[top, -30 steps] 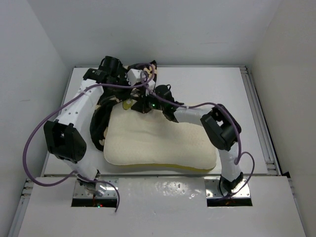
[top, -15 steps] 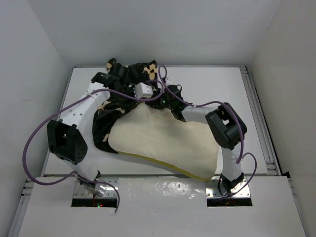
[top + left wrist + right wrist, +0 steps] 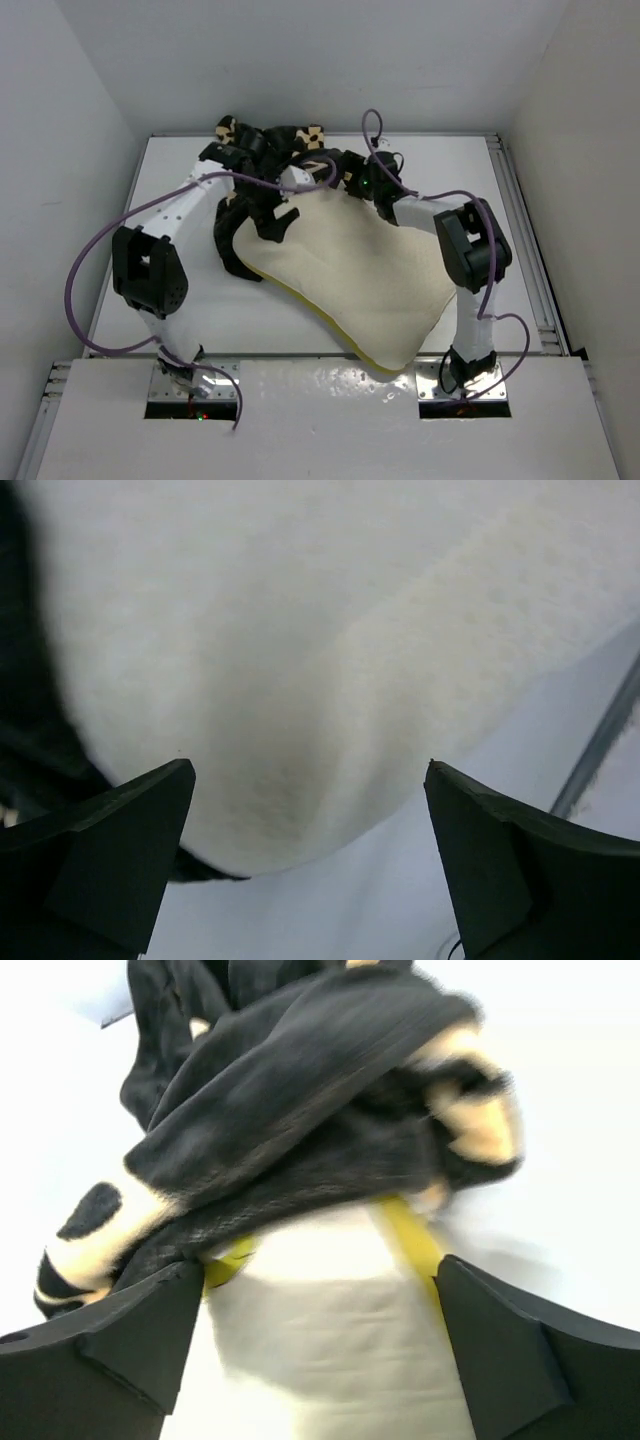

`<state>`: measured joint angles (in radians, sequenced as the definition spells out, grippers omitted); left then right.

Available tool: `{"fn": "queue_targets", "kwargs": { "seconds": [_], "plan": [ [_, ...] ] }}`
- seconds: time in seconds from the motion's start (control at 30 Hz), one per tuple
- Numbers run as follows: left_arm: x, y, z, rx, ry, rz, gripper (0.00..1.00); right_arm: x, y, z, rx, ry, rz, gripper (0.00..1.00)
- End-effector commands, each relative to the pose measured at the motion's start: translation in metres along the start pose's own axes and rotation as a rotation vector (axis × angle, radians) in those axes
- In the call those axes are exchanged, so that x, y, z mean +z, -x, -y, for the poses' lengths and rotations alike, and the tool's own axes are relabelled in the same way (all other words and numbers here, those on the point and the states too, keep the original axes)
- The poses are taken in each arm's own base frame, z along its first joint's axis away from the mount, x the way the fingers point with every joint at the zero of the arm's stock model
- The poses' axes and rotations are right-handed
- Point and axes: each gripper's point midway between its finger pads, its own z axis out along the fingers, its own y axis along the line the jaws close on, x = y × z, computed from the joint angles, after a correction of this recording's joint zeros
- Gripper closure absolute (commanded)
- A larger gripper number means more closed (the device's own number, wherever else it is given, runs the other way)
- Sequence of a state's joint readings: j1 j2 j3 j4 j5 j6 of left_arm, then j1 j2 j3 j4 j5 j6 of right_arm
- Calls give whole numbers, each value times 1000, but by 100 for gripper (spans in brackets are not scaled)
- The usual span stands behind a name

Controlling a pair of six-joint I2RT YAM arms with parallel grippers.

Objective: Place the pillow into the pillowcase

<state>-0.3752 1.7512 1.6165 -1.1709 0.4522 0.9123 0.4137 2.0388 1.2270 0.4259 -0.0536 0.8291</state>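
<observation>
The cream pillow [image 3: 350, 270] lies slantwise on the table, its far end tucked into the bunched black pillowcase [image 3: 232, 245]. My left gripper [image 3: 272, 218] hangs open over the pillow's far left corner. In the left wrist view, the pillow [image 3: 300, 630] fills the space beyond the open gripper [image 3: 308, 770], with dark pillowcase [image 3: 20, 680] at its left edge. My right gripper [image 3: 345, 172] is open at the pillow's far edge. In the right wrist view, the pillow [image 3: 320, 1360] and its yellow piping [image 3: 410, 1235] lie between the open gripper [image 3: 320, 1265], and the pillowcase [image 3: 300, 1110] is heaped just beyond.
The white table [image 3: 450, 170] is closed in by white walls at the back and on both sides. A metal rail [image 3: 530, 260] runs along its right edge. Purple cables [image 3: 80, 280] loop off both arms. The pillow's near corner overhangs the front ledge [image 3: 320, 420].
Both grippers have gone from shut to open. My right arm moved toward the back, and the pillow swung from lying along the near edge to a slant, its far end deeper in the pillowcase.
</observation>
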Motion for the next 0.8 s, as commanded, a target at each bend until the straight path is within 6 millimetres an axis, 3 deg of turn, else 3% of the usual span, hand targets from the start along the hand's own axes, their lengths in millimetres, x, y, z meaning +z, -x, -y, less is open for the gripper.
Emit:
{"fn": "queue_targets", "kwargs": {
  "seconds": [0.0, 0.03, 0.07, 0.1, 0.13, 0.2, 0.23, 0.27, 0.3, 0.33, 0.37, 0.4, 0.43, 0.47, 0.53, 0.57, 0.63, 0.67, 0.7, 0.77],
  "plan": [
    [-53, 7, -61, -245, 225, 168, 0, -14, 29, -28, -88, 148, 13, 1],
    [-66, 5, -77, -310, 289, 220, 0, -21, 35, -33, -155, 184, 36, 1],
    [-81, -21, -88, -393, 347, 234, 0, -30, 31, -29, -182, 189, 25, 1],
    [-88, -32, -99, -416, 404, 246, 0, -44, 42, -42, -218, 221, 46, 1],
    [-93, -56, -107, -468, 466, 208, 0, -49, 37, -37, -274, 205, 18, 1],
    [-71, -89, -99, -496, 465, 122, 3, -63, 43, -43, -322, 200, 10, 4],
    [-60, -98, -94, -496, 443, 94, 49, -67, 38, -37, -357, 176, -28, 34],
    [-45, -109, -90, -517, 417, 58, 86, -72, 41, -37, -367, 163, -35, 77],
    [-29, -121, -85, -559, 401, 22, 100, -80, 48, -40, -372, 144, -22, 100],
    [-18, -122, -81, -562, 367, 23, 100, -85, 48, -35, -384, 109, -35, 100],
    [-8, -122, -79, -565, 334, 30, 100, -90, 43, -43, -409, 124, -48, 100],
    [-2, -114, -77, -565, 298, 78, 95, -95, 39, -52, -443, 139, -57, 97],
    [1, -108, -78, -559, 283, 110, 74, -103, 34, -56, -507, 136, -80, 82],
    [0, -101, -77, -550, 273, 142, 63, -109, 15, -77, -572, 179, -117, 32],
    [4, -94, -79, -533, 285, 177, 41, -121, -9, -87, -725, 182, -171, 6],
    [5, -95, -87, -523, 325, 178, 38, -129, -41, -102, -794, 232, -220, 1],
    [14, -124, -92, -552, 424, 69, 36, -135, -70, -100, -906, 233, -238, 1],
    [13, -141, -105, -575, 513, 18, 36, -140, -92, -112, -969, 281, -253, 1],
    [18, -154, -105, -599, 524, -16, 37, -140, -113, -120, -1034, 309, -267, 1],
    [18, -159, -107, -623, 519, -6, 38, -139, -133, -125, -1086, 324, -291, 1]
  ]
}}
